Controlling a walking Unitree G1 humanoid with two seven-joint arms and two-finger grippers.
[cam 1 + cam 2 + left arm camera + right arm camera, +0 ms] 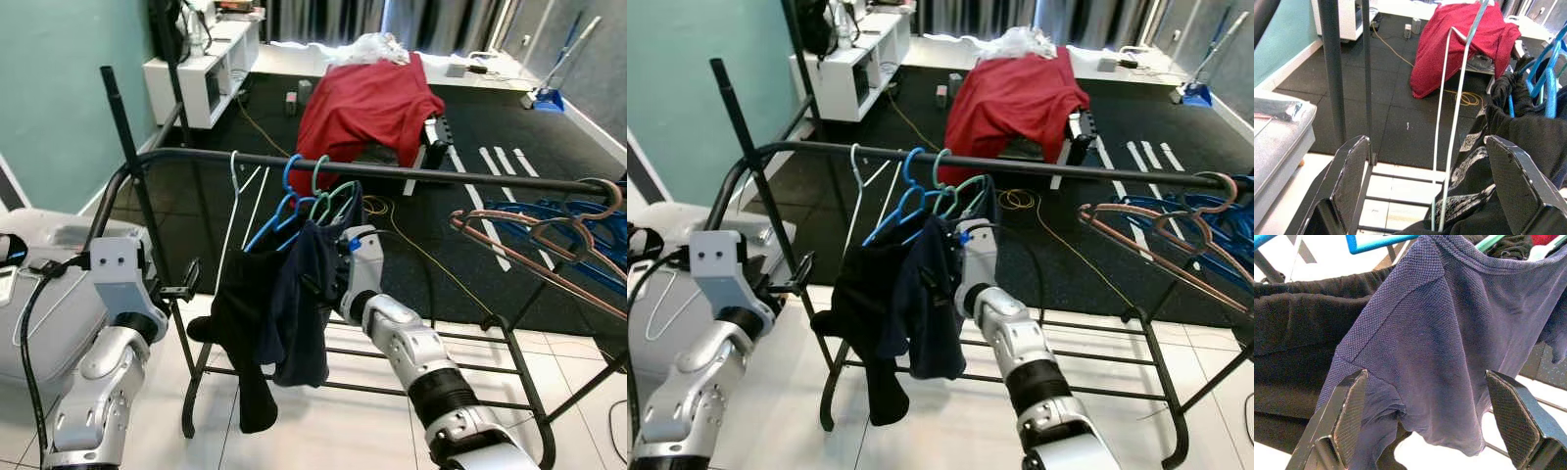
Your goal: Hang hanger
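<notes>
Your green hanger (331,199) sits on the black rail (411,172) at the centre of the frame, hooked between a blue hanger (277,217) and the rail's right half, carrying a navy shirt (306,304). Your right gripper (1425,421) is right up against that shirt, jaws spread wide with the cloth between them, not clamped. A white hanger (238,201) hangs just left of the blue one, over a black garment (240,323). Your left gripper (1422,196) is at lower left beside the rack's end, wide open, holding nothing. Copper hangers (549,245) cluster at the rail's right end. A red cloth (367,103) lies at upper centre
</notes>
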